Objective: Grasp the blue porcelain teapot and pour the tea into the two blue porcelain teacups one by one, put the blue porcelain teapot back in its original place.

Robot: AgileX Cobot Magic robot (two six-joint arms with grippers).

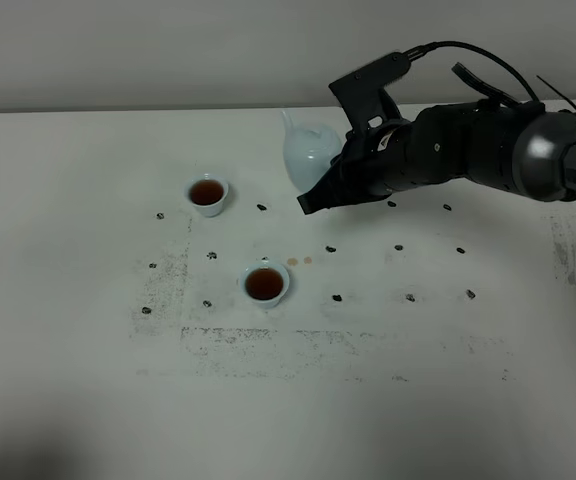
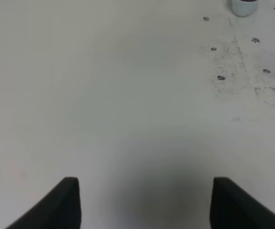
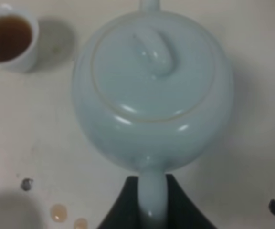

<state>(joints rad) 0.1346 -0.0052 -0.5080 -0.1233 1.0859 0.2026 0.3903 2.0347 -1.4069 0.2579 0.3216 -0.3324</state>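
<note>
The pale blue teapot (image 1: 305,152) is held upright at the back of the table, spout pointing away from the arm. My right gripper (image 1: 320,190) is shut on its loop handle (image 3: 152,200), with a dark finger on each side. Two small blue teacups hold brown tea: one (image 1: 208,193) to the left of the teapot, also in the right wrist view (image 3: 8,40), and one (image 1: 265,283) nearer the front. Whether the teapot rests on the table I cannot tell. My left gripper (image 2: 144,202) is open over bare table, away from all of these; one teacup (image 2: 244,5) shows far off.
The white table (image 1: 78,330) carries small dark marks (image 1: 336,297) and grey scuffing (image 1: 268,345). Two small tea drops (image 1: 301,261) lie between the front teacup and the teapot. The right arm (image 1: 488,145) reaches in from the right.
</note>
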